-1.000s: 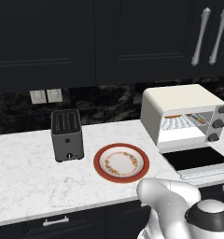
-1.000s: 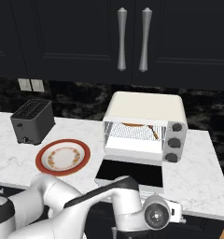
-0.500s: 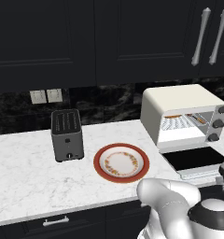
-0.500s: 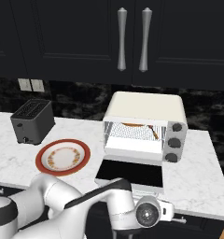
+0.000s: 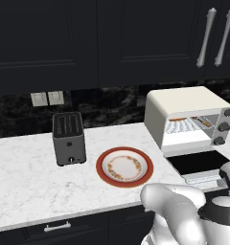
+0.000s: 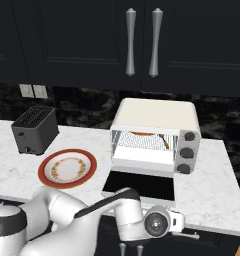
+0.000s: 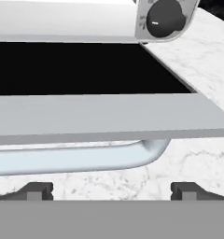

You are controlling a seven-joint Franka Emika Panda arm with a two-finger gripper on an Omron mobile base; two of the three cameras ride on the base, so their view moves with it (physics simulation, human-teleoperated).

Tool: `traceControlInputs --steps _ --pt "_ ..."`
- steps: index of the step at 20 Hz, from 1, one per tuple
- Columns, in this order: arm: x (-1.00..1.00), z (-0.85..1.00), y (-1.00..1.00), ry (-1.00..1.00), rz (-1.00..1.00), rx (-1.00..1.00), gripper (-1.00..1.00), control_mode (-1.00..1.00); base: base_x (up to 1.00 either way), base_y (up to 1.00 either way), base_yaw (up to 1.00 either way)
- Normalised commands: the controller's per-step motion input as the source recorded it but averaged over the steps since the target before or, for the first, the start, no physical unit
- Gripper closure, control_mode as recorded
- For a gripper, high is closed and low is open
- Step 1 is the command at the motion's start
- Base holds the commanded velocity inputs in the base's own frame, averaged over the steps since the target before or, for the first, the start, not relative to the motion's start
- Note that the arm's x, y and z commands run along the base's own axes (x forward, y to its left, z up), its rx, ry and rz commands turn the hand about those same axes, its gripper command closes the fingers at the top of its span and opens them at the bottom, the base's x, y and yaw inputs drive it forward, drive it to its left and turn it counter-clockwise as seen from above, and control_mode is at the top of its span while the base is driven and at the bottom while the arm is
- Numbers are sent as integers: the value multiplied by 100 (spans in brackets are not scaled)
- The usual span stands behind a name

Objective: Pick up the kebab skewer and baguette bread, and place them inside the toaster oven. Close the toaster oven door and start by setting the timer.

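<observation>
- Slot toaster [image 5: 68, 138] [image 6: 35, 129]: dark grey, two slots on top, upright on the counter toward the left, near the wall.
- Plate [image 5: 103, 173] [image 6: 45, 175]: round, red rim, pale centre with an orange-brown ring pattern, flat on the counter just right of the slot toaster, not touching it.
- Counter [image 5: 26, 182] [image 6: 212, 185] [image 7: 198, 51]: white marble with grey veins.
- Backsplash [image 5: 112, 105] [image 6: 82, 107]: black stone with pale veining.
- Wall outlets [image 5: 47, 98] [image 6: 33, 91]: two pale plates side by side, above the slot toaster.
- Upper cabinets [image 5: 88, 43] [image 6: 67, 40]: black, panelled doors.
- Cabinet handles [image 5: 216, 36] [image 6: 141, 41]: two silver bars, vertical, side by side.
- Drawer pull [image 5: 57, 227]: small, silver, below the counter edge.
</observation>
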Motion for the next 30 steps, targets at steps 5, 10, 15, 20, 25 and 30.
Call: traceControlInputs --steps 5,10,15,20,25,30 --pt "13 -26 0 -4 0 0 -100 -100 0 0 0" --pt "17 -15 0 -3 0 0 -100 -100 0 0 0" --pt "1 -10 2 0 0 0 -100 -100 0 0 0" --pt "0 -9 17 0 1 0 -100 -100 0 0 0" --pt "1 0 18 -2 0 0 -100 -100 0 0 0" --pt "10 5 6 -3 0 0 -100 -100 0 0 0"
